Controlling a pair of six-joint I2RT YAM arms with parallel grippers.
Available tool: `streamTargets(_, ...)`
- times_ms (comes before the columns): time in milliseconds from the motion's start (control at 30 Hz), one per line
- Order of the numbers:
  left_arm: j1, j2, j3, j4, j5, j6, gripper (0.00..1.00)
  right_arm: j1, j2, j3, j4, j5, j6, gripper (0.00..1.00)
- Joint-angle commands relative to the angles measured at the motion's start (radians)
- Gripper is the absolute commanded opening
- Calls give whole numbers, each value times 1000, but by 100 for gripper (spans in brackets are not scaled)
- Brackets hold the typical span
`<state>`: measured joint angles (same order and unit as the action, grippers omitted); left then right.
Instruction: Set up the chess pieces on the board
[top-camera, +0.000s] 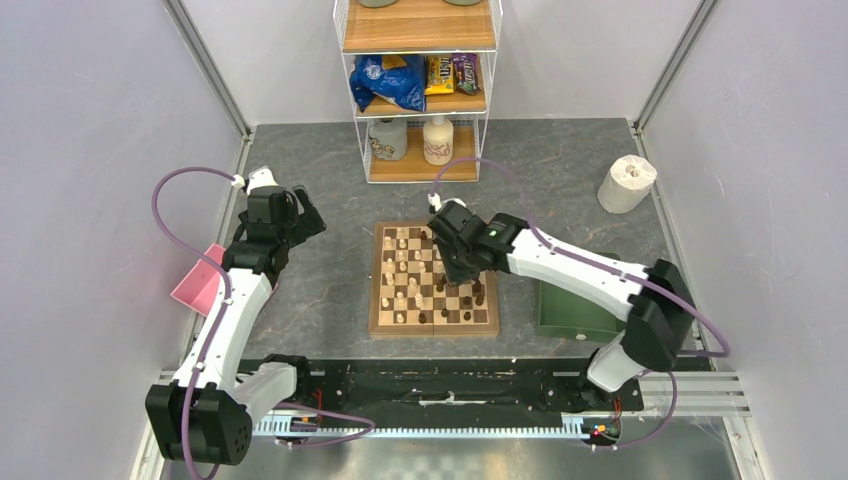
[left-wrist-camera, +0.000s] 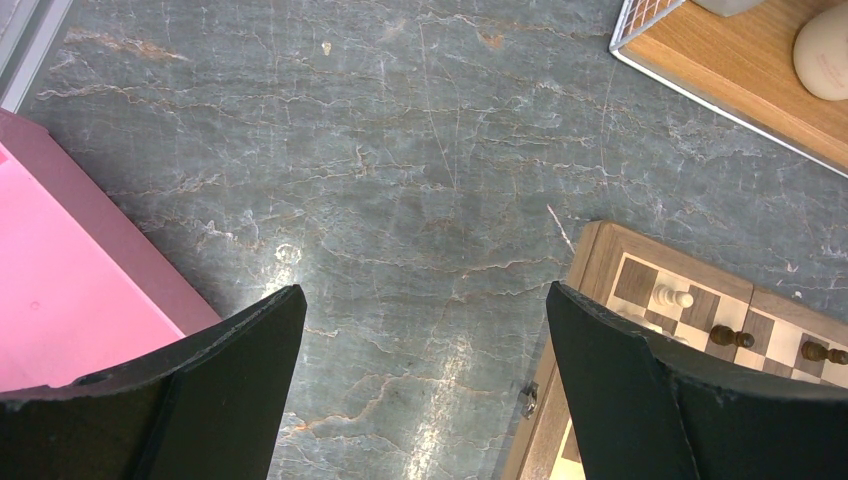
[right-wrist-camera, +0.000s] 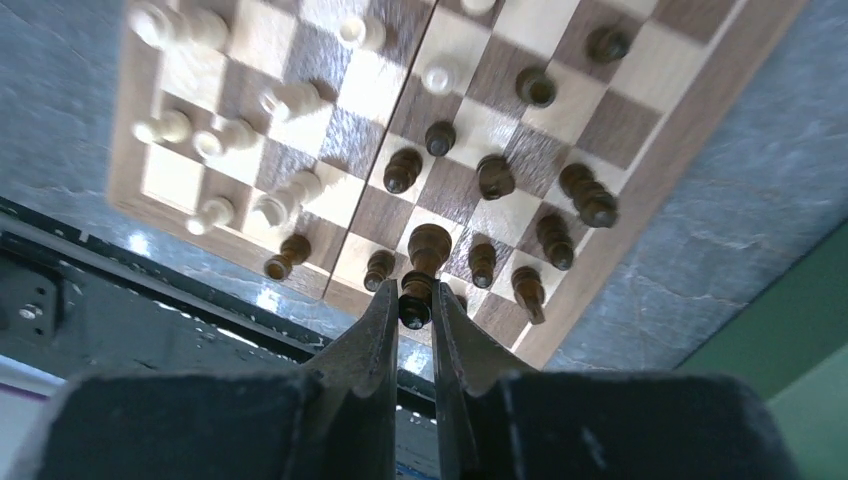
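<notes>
Grey veined stone tabletop (top-camera: 330, 290) floors the booth. Nearest, the right gripper (right-wrist-camera: 414, 300) is pinched tight on a dark brown turned wooden chess piece (right-wrist-camera: 427, 250) over the square checkered wooden board (top-camera: 380, 322); I cannot tell whether its base touches a square. Pale cream pieces (right-wrist-camera: 290, 100) crowd the board's left half and dark pieces (right-wrist-camera: 590, 200) its right, their kinds too small to make out. The right arm covers part of a dark green tray (top-camera: 560, 310). Further back, the left gripper (left-wrist-camera: 425, 290) hangs with fingers wide apart over bare stone, beside a pink tray (left-wrist-camera: 60, 300) cut off by the frame.

You've got: board (top-camera: 434, 328) smooth varnished wood | chess pieces (right-wrist-camera: 495, 176) turned wood | table (left-wrist-camera: 400, 180) veined stone-look, faint sheen | pink tray (left-wrist-camera: 70, 290) matt plastic
</notes>
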<state>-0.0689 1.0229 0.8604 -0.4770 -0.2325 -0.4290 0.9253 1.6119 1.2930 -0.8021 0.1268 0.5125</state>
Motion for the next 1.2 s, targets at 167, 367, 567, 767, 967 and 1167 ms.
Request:
streamTargets(167,1,-3,0,26,17,2,98,-151,-125,81,-2,133,-60,11)
streamTargets(367,1,-7,0,26,16,4,98,-271,-57,62,56,23,-78,11)
streamTargets(567,0,-5,3,26,11,6,98,-300,30,57,83,-14,-95,11)
streamTargets(767,1,-3,6,26,5,9,98,-302,84,44,95,-41,-86,11)
streamTargets(967,1,0,6,28,5,9,98,-302,106,7,103,-45,-82,12)
streamTargets(1167,1,7,6,34,14,7,98,-302,135,0,132,-47,-88,12)
